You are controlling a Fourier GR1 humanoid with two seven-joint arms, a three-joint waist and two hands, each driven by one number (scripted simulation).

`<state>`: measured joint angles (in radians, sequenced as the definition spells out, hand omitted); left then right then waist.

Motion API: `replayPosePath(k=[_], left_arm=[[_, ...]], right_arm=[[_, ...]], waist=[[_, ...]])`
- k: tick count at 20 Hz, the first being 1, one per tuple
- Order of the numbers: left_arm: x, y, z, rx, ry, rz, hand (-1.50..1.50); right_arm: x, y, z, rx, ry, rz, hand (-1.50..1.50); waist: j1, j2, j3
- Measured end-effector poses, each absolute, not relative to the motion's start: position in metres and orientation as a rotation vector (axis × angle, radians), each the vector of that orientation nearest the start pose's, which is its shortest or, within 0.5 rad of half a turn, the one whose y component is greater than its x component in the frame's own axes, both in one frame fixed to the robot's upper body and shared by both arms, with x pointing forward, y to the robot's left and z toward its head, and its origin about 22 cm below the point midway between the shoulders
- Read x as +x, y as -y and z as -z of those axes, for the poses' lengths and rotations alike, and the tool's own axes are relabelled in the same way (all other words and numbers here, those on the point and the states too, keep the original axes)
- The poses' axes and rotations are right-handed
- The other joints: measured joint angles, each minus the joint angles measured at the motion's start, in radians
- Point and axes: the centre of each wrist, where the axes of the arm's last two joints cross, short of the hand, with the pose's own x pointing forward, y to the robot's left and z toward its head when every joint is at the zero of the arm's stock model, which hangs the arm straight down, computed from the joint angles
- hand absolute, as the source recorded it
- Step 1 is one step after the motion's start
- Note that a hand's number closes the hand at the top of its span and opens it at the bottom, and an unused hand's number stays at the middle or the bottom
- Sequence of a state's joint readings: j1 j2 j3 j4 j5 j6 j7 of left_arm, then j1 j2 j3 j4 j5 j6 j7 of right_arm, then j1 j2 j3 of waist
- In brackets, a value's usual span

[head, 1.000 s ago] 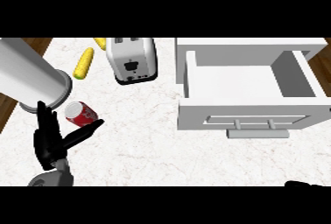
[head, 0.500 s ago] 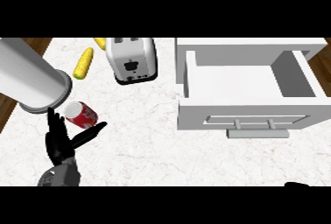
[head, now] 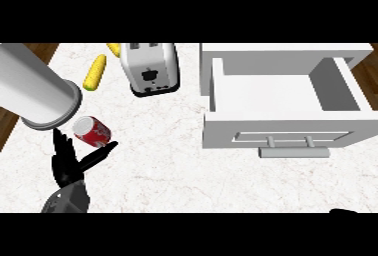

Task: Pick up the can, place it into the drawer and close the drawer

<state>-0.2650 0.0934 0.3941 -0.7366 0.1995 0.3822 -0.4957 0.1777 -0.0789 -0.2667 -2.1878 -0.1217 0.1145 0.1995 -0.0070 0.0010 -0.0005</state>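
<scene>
Where the counter (head: 162, 165) runs to its left edge, a large grey cylinder (head: 37, 97) is cut off by the frame. Left hand (head: 69, 167): fingers straight and spread, thumb just under the can (head: 92, 131), contact unclear. Can: red, white lettering unreadable, beside the cylinder. Corn cob (head: 94, 73); toaster (head: 151, 67). Drawer (head: 280, 131): open, well apart from the can across the counter. Right hand (head: 344, 210): dark sliver at the lower edge, state cannot be told
</scene>
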Motion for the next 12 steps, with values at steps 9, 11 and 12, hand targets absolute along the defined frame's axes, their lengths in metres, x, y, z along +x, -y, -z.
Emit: replayPosePath(k=[9,11,12], left_arm=[[0.271,-0.32,0.131,0.552,1.402,-0.542,-1.5],[0.276,-0.317,0.13,0.54,1.411,-0.531,-1.5],[0.281,-0.314,0.129,0.53,1.414,-0.526,-1.5]], right_arm=[[0.161,0.293,-0.134,-0.202,1.841,0.051,-1.5],[0.166,0.295,-0.137,-0.2,1.843,0.052,-1.5],[0.168,0.295,-0.139,-0.202,1.847,0.049,-1.5]], waist=[[-0.006,0.002,-0.001],[-0.006,0.002,-0.001],[-0.007,0.003,-0.001]])
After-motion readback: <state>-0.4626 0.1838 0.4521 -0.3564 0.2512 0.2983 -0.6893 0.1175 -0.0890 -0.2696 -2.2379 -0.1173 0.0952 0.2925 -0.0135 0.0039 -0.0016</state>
